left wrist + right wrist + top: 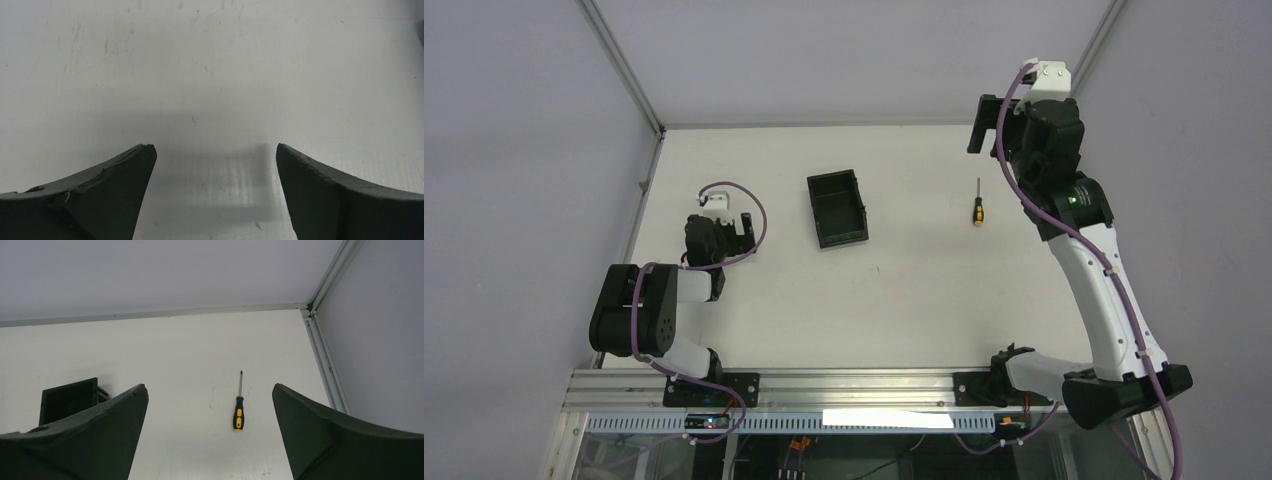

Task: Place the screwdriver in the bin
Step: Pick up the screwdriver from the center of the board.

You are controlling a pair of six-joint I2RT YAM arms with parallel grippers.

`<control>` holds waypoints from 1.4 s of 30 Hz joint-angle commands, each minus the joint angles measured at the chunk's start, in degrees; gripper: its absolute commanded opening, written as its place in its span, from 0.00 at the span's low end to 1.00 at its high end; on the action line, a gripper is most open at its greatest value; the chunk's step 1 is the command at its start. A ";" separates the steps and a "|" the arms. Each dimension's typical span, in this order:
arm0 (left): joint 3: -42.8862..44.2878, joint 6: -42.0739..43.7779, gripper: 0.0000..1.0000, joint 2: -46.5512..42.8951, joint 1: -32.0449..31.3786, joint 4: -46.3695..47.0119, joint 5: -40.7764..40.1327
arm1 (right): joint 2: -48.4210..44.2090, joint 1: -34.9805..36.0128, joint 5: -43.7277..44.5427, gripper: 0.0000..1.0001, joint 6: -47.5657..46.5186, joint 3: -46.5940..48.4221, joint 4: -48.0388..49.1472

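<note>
The screwdriver (977,205) lies flat on the white table, right of centre, its yellow-and-black handle toward me and its thin shaft pointing away. The right wrist view shows the screwdriver (238,410) well below and between the fingers. The black bin (837,208) stands open-topped near the table's middle, and a corner of the bin (67,400) shows behind the left finger. My right gripper (984,125) hangs high above the table's far right, open and empty (210,386). My left gripper (746,224) rests low, left of the bin, open (212,146) over bare table.
Aluminium frame rails (624,70) and grey walls close in the table at the back and sides. The right rail (325,360) runs close beside the screwdriver's side of the table. The arm bases sit on the rail (844,385) at the near edge.
</note>
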 commanded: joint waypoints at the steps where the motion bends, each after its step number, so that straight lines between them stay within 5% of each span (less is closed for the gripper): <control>1: 0.02 -0.23 0.99 -1.17 -0.49 1.57 -1.14 | 3.98 -1.03 -1.16 0.99 0.76 3.38 -2.79; 16: 0.02 -0.23 0.99 -1.16 -0.50 1.57 -1.16 | 19.95 -10.23 -5.15 0.99 7.37 -0.07 1.95; 34: 0.02 -0.23 0.99 -1.15 -0.50 1.66 -1.13 | 39.34 -13.20 -8.60 0.99 8.73 -7.13 4.73; 42: 0.02 -0.23 0.99 -1.15 -0.50 1.66 -1.17 | 43.51 -14.20 -10.37 0.78 9.35 -8.21 6.43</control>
